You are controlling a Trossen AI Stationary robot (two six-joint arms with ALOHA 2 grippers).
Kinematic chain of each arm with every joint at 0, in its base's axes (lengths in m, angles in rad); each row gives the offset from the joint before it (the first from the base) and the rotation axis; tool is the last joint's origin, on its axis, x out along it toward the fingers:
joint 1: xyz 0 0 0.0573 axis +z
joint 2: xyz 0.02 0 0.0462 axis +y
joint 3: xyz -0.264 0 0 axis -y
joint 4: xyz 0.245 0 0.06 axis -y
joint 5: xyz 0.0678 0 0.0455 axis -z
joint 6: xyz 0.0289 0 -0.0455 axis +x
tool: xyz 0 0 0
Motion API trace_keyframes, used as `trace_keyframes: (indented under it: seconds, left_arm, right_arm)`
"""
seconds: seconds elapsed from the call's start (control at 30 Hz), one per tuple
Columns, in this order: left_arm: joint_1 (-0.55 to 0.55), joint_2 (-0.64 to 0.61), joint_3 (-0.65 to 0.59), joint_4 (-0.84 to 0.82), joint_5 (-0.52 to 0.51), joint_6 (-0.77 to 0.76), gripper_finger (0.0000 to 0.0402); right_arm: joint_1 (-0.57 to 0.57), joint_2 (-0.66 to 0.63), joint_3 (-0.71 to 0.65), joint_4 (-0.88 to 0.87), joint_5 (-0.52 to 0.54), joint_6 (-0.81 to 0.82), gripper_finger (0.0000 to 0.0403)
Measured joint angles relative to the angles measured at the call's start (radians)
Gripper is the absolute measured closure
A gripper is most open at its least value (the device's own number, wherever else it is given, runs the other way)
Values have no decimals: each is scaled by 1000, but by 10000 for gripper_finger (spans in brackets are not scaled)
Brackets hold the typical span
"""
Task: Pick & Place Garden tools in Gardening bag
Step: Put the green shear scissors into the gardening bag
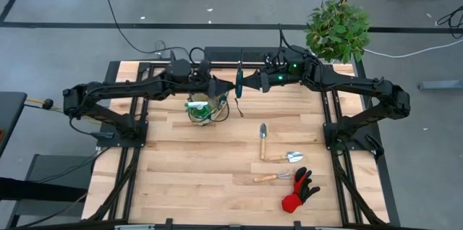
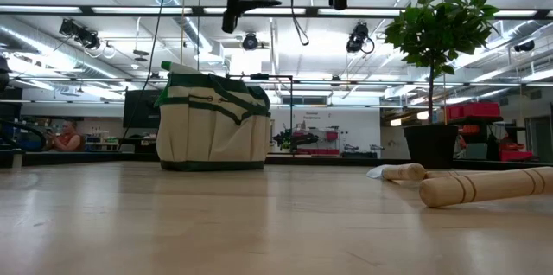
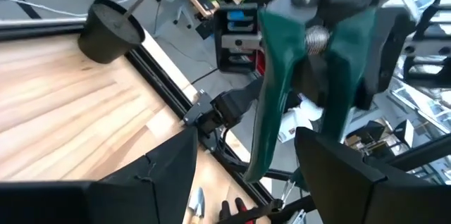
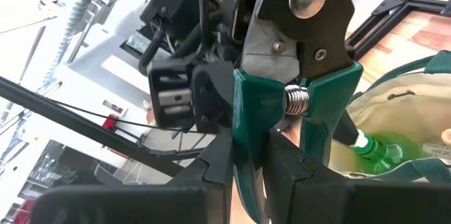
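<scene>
The tan gardening bag (image 1: 205, 107) stands on its base on the table's far middle and shows in the low view (image 2: 212, 119). The green spray bottle (image 4: 373, 150) is inside it. The green-handled pruning shears (image 1: 239, 82) are in the air just right of the bag, between both grippers. My right gripper (image 4: 257, 160) is shut on them. My left gripper (image 3: 246, 160) is open, with a finger on either side of the green handles (image 3: 271, 111). Two wooden-handled metal tools (image 1: 262, 139) (image 1: 271, 178) and the red-and-black glove (image 1: 299, 190) lie on the table's near right. My right gripper pinches one of the shears' two green handles (image 4: 246, 122) between its two fingers, just below the spring. The fingers come level from the table's right and lie across the handles. The shears are lifted clear of the table and the bag, pivot end away from the fingers.
A third small tool (image 1: 289, 158) lies between the two wooden-handled ones. The potted plant (image 1: 336, 31) stands at the far right corner. Bare wood lies at the table's near left. A person sits far back in the room (image 2: 65, 137).
</scene>
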Motion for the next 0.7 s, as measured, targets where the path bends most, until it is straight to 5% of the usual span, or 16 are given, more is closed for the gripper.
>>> trace_keyframes:
  seconds: [0.7]
  left_arm:
    - [-16,44,0,83,-20,6,156]
  right_arm:
    - [0,0,0,-1,0,-1,352]
